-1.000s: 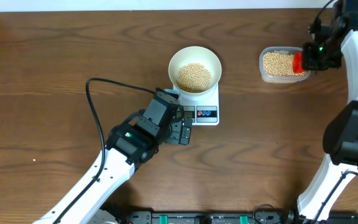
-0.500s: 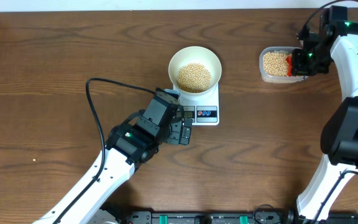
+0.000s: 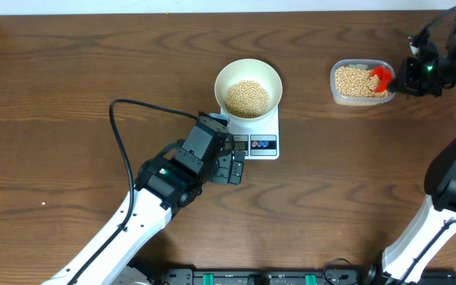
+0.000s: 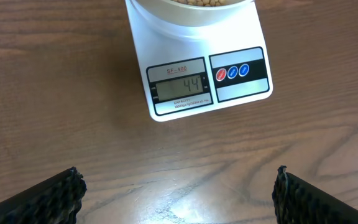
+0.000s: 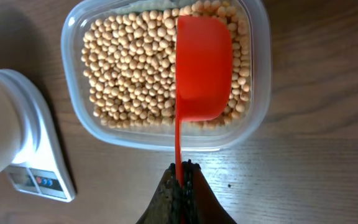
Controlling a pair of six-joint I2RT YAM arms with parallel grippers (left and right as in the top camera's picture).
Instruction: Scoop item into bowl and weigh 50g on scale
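We are holding our left hand (image 3: 234,168) wide open over the bench (image 3: 70,71), right in front of the scale (image 4: 204,74), and it is gripping nothing. The white bowl (image 3: 248,70) is sitting on the scale, with a heap of beans (image 3: 247,96) lying inside it. The scale's little screen (image 4: 180,87) is showing 44. Over on the right, we are pinching the thin handle of the red scoop (image 5: 202,68) tight in our right hand (image 5: 180,186). The scoop is dipped into the clear tub (image 5: 258,93), which is holding many more beans. The tub is sitting on the bench to the right of the scale, not touching it.
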